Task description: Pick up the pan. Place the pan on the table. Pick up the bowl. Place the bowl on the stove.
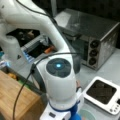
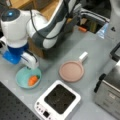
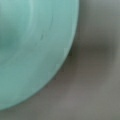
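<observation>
Grey table (image 2: 100, 57), pan (image 2: 71, 71) off the bare stove (image 2: 59, 98), gripper (image 2: 32, 65) at the bowl (image 2: 23, 79) rim, grip state unclear tbh

Two high opposing front views sharing the stove (image 1: 103, 92); wrist view close over bowl (image 3: 32, 50).

Smooth plastics and matt grey surfaces, with brushed metal at the edge.

The bowl (image 2: 23, 78) looks like smooth teal plastic with a soft sheen, seen close in the wrist view (image 3: 30, 50); the orange piece (image 2: 32, 80) in it is glossy. The pan (image 2: 71, 71) at 3 o'clock from the bowl has a matt pinkish-brown face and a smooth white handle. The table (image 2: 87, 50) is matt grey. The stove (image 2: 58, 103) has a glossy white casing around a dark, rough-looking top. The toaster oven (image 1: 100, 35) is dull brushed metal. The wooden block (image 1: 15, 97) shows pale grain. The gripper (image 2: 32, 65) is glossy white plastic.
</observation>
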{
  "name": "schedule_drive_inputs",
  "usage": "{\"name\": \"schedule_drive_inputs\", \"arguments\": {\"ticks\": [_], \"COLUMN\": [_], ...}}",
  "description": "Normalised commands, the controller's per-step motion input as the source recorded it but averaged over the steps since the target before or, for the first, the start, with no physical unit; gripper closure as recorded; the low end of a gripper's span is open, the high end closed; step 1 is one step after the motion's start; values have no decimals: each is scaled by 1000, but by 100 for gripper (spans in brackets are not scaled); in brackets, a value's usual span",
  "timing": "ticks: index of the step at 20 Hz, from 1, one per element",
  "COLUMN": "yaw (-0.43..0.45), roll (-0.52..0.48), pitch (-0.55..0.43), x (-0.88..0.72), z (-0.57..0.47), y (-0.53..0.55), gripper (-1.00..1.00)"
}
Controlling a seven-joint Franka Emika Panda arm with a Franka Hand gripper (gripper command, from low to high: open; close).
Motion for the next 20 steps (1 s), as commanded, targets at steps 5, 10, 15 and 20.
{"name": "schedule_drive_inputs", "arguments": {"ticks": [5,10,15,20], "yaw": [74,77,96,100], "roll": [99,83,98,110], "pitch": [70,48,28,23], "x": [321,287,250,207], "z": [21,-87,-165,-49], "y": [-73,-92,-129,-164], "gripper": [-100,-100,-100,-100]}}
